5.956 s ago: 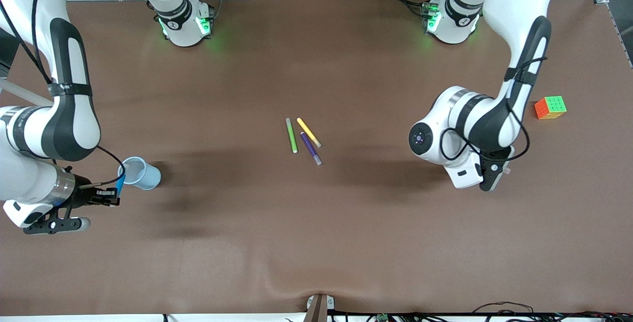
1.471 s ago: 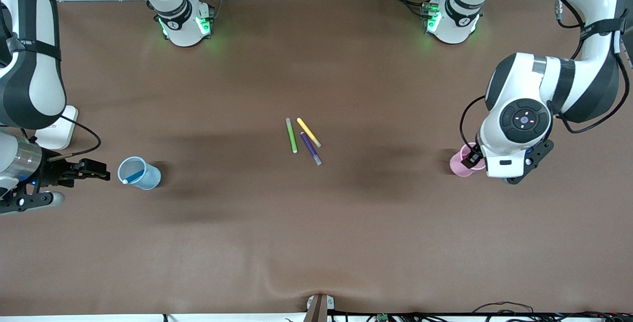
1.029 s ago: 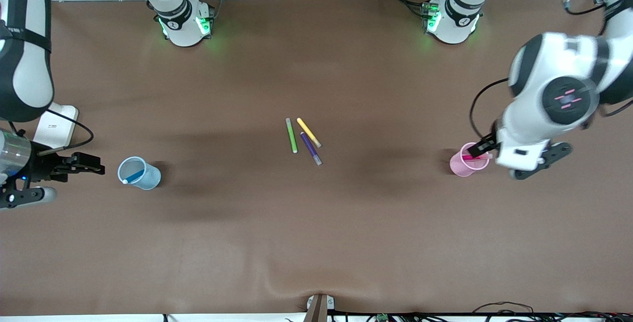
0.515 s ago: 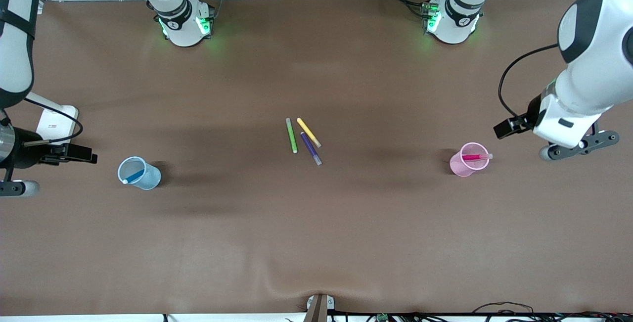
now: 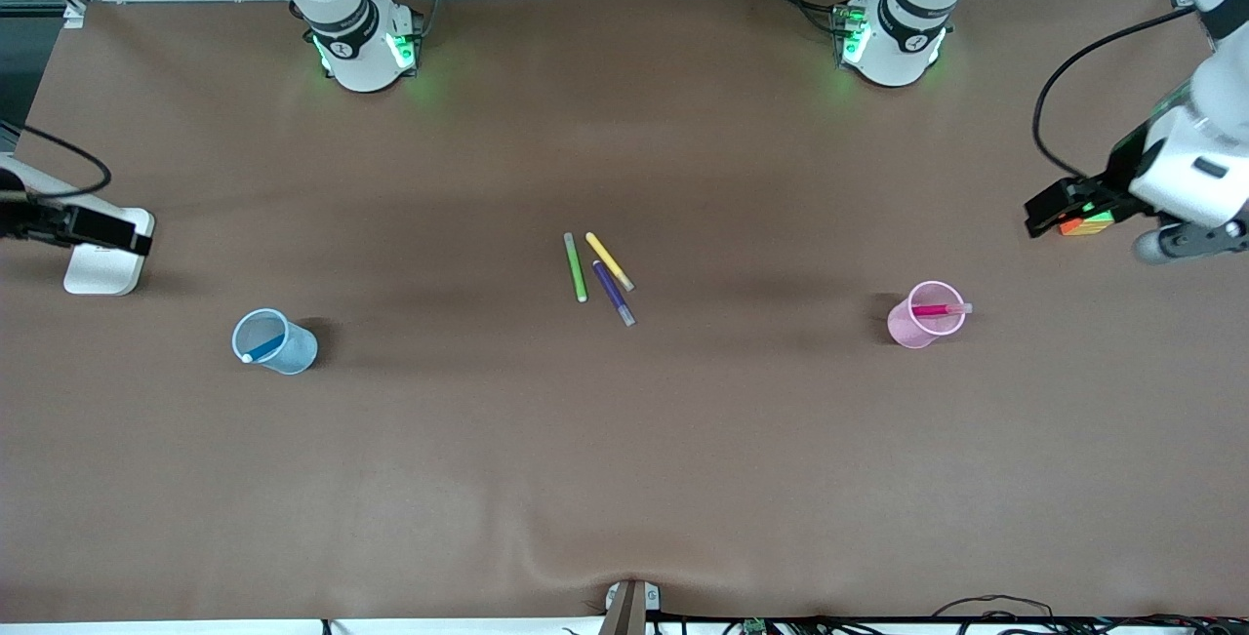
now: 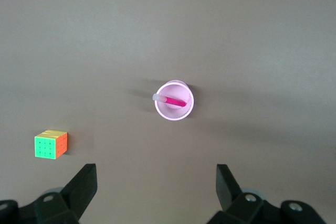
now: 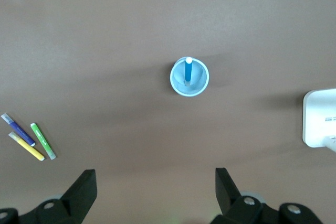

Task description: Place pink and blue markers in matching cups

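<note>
Pink marker [image 5: 934,310] stands in pink cup [image 5: 919,324]; blue marker [image 5: 261,350] in blue cup [image 5: 283,347]. Left end effector [image 6: 156,192] and right end effector [image 7: 156,191] hang above the counter [image 5: 624,469], fingers apart, empty.

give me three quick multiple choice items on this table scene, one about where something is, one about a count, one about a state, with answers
1. Where is the pink marker?
A. loose beside the purple pen
B. in the pink cup
C. in the left hand

2. How many pens lie loose mid-table?
A. one
B. three
C. five

3. What state are both hands in?
A. open, holding nothing
B. each shut on a marker
C. each shut on a cup

Answers:
1. B: the pink marker leans inside the pink cup.
2. B: only the green pen, yellow pen and purple pen lie there; the blue marker stands in the blue cup.
3. A: the left hand and right hand show spread fingers with nothing between them.
</note>
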